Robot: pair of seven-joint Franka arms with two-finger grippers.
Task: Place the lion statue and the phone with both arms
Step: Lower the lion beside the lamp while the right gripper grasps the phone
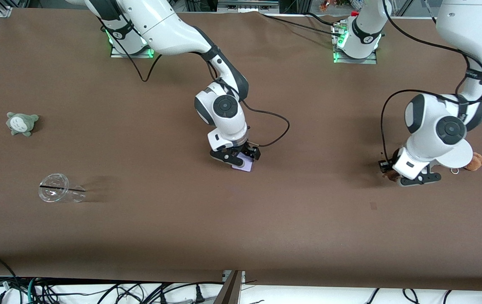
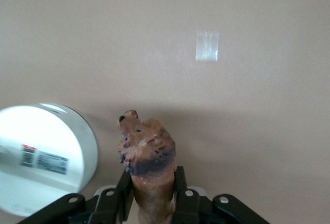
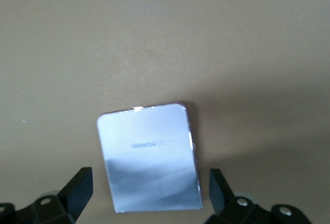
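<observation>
The left pincer [image 2: 150, 203] is clamped on the lion statue [image 2: 147, 154], whose head sticks out past the fingers [image 2: 179, 193]. It hangs low over the table [image 1: 266, 219] at the left arm's end, right beside the white round stand [image 2: 41, 157]. A tan plush bear [image 1: 475, 161] peeks out from under the arm there.

The right pincer [image 3: 149, 193] has its fingers [image 3: 78, 188] spread wide apart, one on each side of the phone [image 3: 149, 157] without gripping it. The phone lies flat on the table near its middle.

Toward the right arm's end lie a grey-green plush toy [image 1: 21, 123] and, nearer the front camera, a clear plastic cup [image 1: 60, 190] on its side
</observation>
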